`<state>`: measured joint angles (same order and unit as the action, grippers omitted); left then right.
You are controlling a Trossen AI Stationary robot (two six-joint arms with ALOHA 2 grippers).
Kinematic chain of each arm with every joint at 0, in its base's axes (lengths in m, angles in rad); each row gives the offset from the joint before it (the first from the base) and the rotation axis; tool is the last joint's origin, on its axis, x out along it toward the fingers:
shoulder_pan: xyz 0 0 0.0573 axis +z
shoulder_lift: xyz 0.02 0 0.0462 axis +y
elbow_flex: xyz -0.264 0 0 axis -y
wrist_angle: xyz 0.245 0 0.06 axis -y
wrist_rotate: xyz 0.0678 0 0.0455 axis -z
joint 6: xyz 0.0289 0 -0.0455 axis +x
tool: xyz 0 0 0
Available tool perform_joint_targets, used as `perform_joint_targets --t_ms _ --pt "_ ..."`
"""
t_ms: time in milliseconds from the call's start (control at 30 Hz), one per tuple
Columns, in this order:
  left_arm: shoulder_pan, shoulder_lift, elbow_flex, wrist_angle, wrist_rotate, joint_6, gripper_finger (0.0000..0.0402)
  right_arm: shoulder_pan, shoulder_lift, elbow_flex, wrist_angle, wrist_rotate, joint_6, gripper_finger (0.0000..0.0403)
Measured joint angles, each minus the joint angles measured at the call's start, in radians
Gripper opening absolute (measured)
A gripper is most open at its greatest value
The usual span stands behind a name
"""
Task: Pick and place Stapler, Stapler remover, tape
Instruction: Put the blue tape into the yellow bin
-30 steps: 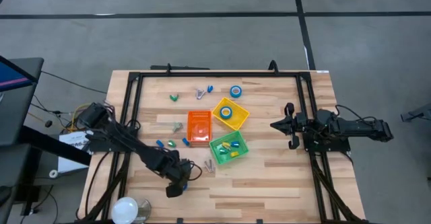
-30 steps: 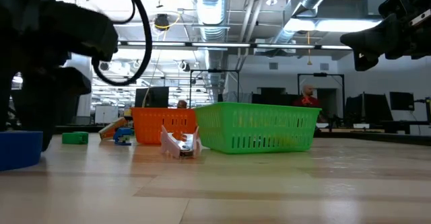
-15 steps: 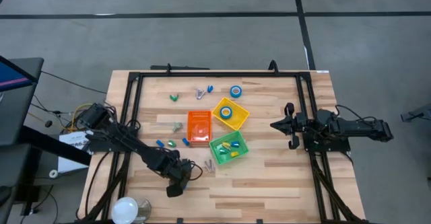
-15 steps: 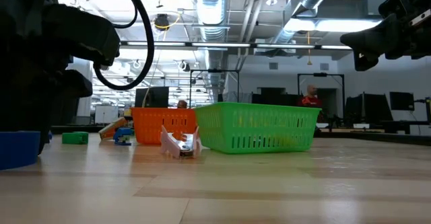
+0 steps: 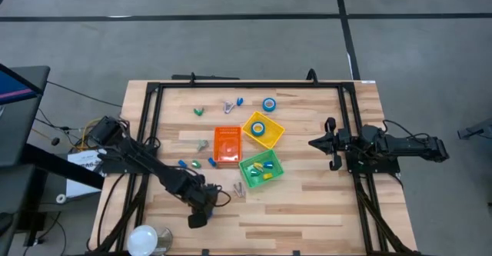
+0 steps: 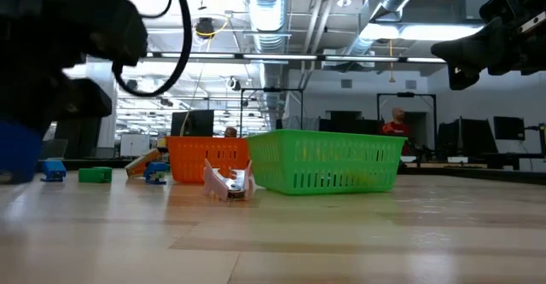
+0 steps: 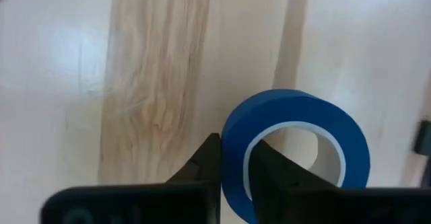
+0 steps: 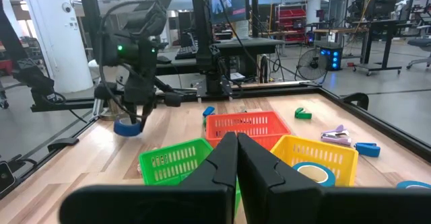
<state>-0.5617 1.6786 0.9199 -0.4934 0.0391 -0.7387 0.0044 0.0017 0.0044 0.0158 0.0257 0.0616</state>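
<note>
Left wrist view gives me my left gripper [image 7: 232,163] clamped on the wall of a blue tape roll [image 7: 296,150], lifted off the wooden table [image 7: 148,83] near its front edge. My right gripper [image 8: 237,158] waits closed and empty, facing the bins.

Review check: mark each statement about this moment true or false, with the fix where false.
1. The left gripper grips a blue tape roll by its wall. True.
2. That roll lies flat on the table. False: in the right wrist view it hangs above the wood.
3. The right gripper is shut and empty. True.
4. The yellow bin is empty. False: a tape roll lies in it.
5. The green bin is beside the orange bin. True.
</note>
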Motion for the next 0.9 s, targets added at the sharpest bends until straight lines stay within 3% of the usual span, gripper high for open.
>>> perform_joint_targets --t_ms 267,433,633,900 --pt "0.018 -0.102 0.0 0.006 -0.015 0.0 0.0032 0.0 0.0 0.0 0.0 0.0 0.0 0.0001" --pt "0.049 -0.215 0.0 0.028 -0.079 0.007 0.0028 0.0 0.0 0.0 0.0 0.0 0.0 0.0001" --pt "0.115 -0.35 0.0 0.038 -0.155 0.129 0.0029 0.0 0.0 0.0 0.0 0.0 0.0 0.0001" --pt "0.26 -0.421 0.0 0.11 -0.152 0.285 0.0029 0.0 0.0 0.0 0.0 0.0 0.0 0.0001"
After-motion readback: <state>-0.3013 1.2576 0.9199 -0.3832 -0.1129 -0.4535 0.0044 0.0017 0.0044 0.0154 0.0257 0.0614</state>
